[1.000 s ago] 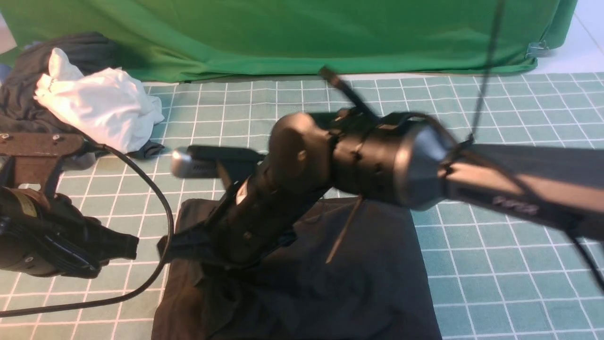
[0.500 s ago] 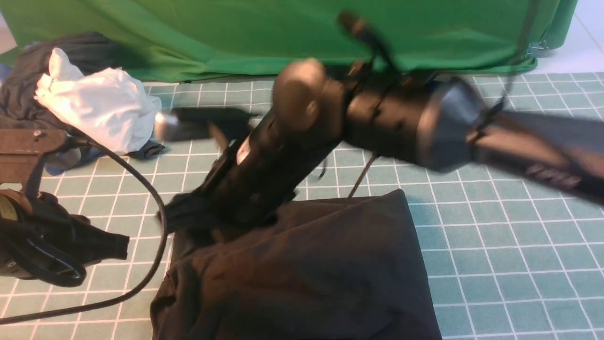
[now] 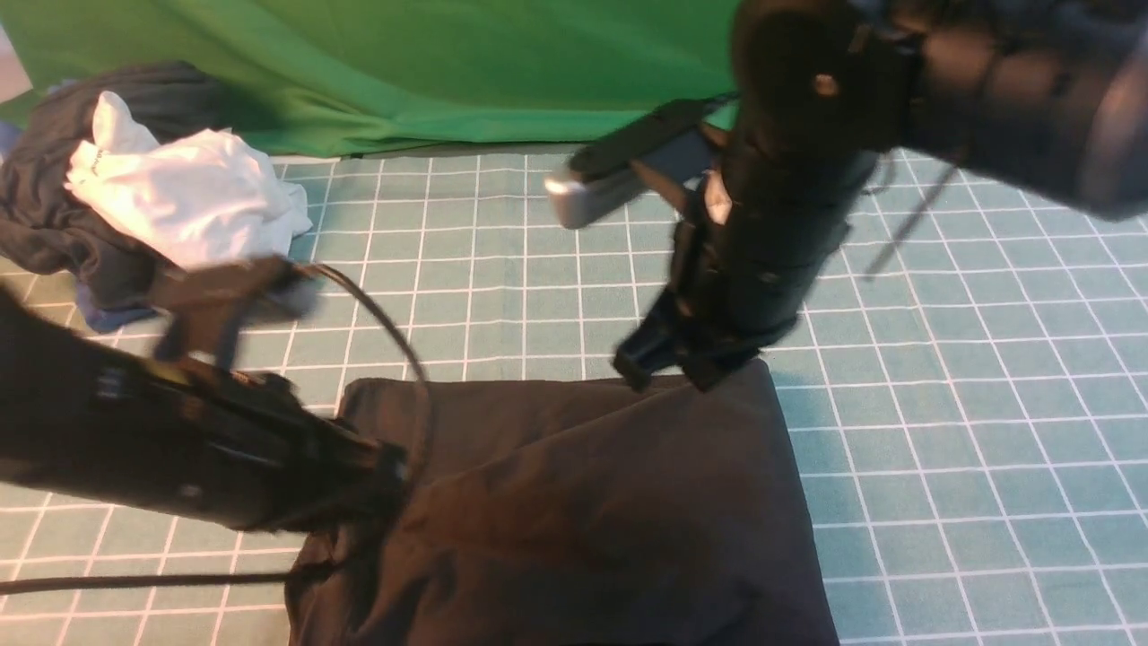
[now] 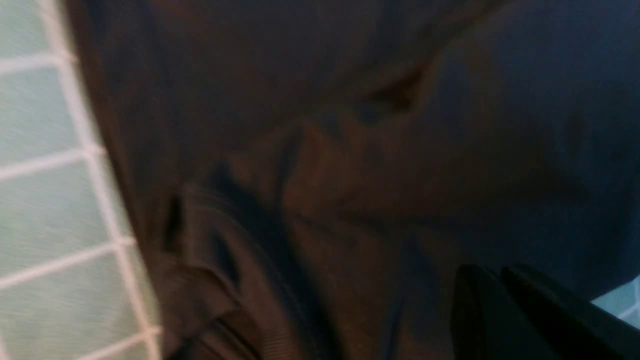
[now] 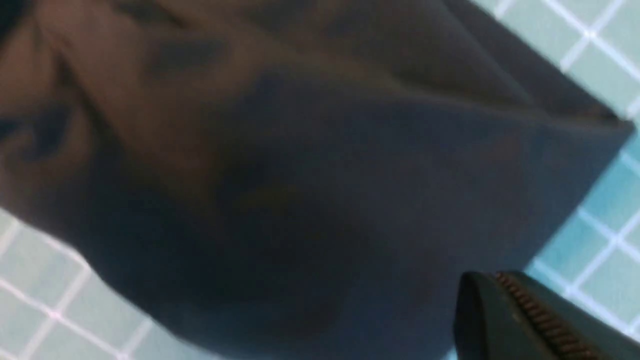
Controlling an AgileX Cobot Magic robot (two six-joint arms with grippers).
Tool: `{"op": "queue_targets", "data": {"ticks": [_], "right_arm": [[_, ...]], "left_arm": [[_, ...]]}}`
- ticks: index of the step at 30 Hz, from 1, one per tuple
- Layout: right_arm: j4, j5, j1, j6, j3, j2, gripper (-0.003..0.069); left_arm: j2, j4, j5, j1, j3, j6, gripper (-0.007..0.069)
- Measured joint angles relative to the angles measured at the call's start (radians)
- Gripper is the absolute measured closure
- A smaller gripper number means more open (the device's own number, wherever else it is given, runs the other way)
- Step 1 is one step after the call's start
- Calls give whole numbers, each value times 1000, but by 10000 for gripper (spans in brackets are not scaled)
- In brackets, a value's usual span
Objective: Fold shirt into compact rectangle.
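Note:
The dark brown-black shirt (image 3: 610, 502) lies folded into a rough rectangle on the green grid mat (image 3: 942, 404), front centre. Its print and label are hidden. My left gripper (image 3: 390, 471) reaches in from the left and sits shut at the shirt's left edge. In the left wrist view its fingers (image 4: 492, 280) lie together over the wrinkled shirt (image 4: 350, 150), with nothing between them. My right gripper (image 3: 668, 370) hangs well above the shirt's far edge. The right wrist view shows it shut (image 5: 492, 282) and empty, above the shirt's corner (image 5: 300, 175).
A white garment (image 3: 179, 206) lies on a dark grey garment (image 3: 54, 224) at the back left. A green cloth backdrop (image 3: 404, 72) closes off the far side. A black cable (image 3: 395, 341) loops from my left arm over the mat.
My right arm has let go of the shirt's left part, risen and swung right to the far edge, shutting empty. My left arm has moved right to the shirt's left edge.

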State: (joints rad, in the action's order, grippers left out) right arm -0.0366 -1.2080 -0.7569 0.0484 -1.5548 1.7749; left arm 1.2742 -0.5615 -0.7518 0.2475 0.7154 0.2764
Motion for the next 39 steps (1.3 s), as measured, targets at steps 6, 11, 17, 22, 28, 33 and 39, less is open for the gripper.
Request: {"op": "queue_targets", "data": {"ticks": [6, 11, 17, 22, 28, 33, 39], "right_arm": [[0, 49, 16, -3, 181, -54, 639], [0, 140, 18, -3, 282, -59, 641], [-14, 205, 55, 6, 297, -59, 641], [-97, 240, 165, -3, 297, -59, 641], [-227, 285, 268, -85, 299, -58, 581], [-275, 372, 314, -110, 294, -32, 347], [-285, 407, 318, -112, 217, 75, 125]], "left_arm": [[157, 190, -20, 87, 0, -211, 618], [180, 298, -26, 92, -31, -332, 618], [180, 303, -21, 92, -65, -352, 618], [179, 302, 0, 92, -88, -353, 618], [173, 302, 12, 92, -92, -355, 618], [93, 306, -34, 92, -69, -361, 618], [-131, 306, -75, 92, -48, -405, 618]]}}
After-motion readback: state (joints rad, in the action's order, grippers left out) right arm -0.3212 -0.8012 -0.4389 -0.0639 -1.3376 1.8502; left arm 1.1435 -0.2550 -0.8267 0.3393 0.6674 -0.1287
